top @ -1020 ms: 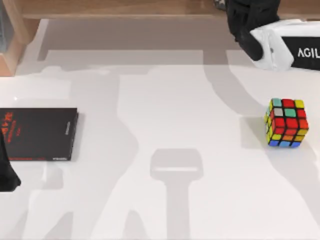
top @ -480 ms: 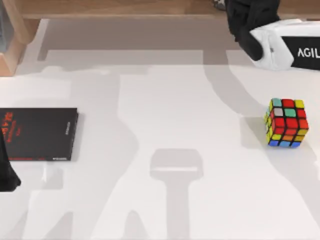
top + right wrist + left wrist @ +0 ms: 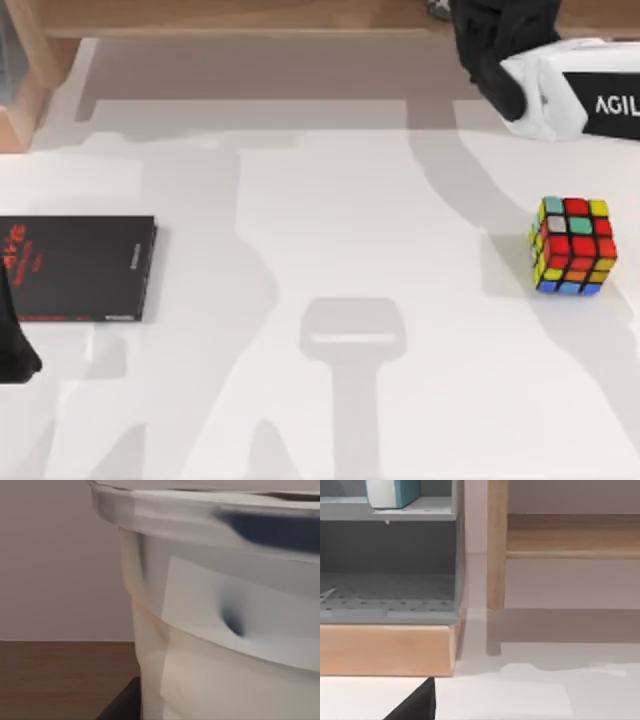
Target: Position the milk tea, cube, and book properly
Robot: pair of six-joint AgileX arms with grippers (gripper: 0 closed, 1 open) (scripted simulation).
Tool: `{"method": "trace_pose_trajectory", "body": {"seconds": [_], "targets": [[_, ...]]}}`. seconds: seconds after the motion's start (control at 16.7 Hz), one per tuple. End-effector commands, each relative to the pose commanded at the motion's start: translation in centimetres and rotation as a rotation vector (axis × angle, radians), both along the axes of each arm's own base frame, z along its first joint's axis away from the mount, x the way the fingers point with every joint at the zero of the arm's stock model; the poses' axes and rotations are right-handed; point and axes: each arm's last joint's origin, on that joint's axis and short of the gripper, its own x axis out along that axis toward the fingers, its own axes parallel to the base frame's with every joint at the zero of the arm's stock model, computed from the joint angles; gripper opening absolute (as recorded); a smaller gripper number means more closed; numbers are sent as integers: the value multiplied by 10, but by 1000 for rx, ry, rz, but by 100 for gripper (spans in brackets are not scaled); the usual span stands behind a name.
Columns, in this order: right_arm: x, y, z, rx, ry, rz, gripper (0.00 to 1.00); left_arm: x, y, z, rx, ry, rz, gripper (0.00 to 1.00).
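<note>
The right pincer [image 3: 500, 60] hangs at about 1 o'clock over the tabletop [image 3: 330, 220], and its wrist view has the milk tea [image 3: 225, 620] cup pressed right up close; I cannot tell whether it grips it. The cube [image 3: 572, 245] sits at 3 o'clock, toward 5 o'clock from that pincer, so the right arm looks nearer to it. The left arm [image 3: 12, 340] idles at 8 o'clock beside the black book [image 3: 80, 267]. A white-and-teal box stands on a grey shelf [image 3: 387, 515].
</note>
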Motion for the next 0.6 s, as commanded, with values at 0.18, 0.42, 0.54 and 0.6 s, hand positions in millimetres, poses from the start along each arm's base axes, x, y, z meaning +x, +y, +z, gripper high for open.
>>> {"method": "trace_pose_trajectory", "body": {"seconds": [0.18,0.42,0.54,0.6], "targets": [[0,0,0,0,0,0,0,0,0,0,0,0,0,100],[-1,1,1,3,-2,3,0,0,0,0,0,0,0,100],[-5,4,4,6,-10,9,0,0,0,0,0,0,0,100],[-11,4,7,7,-15,8,0,0,0,0,0,0,0,100]]}}
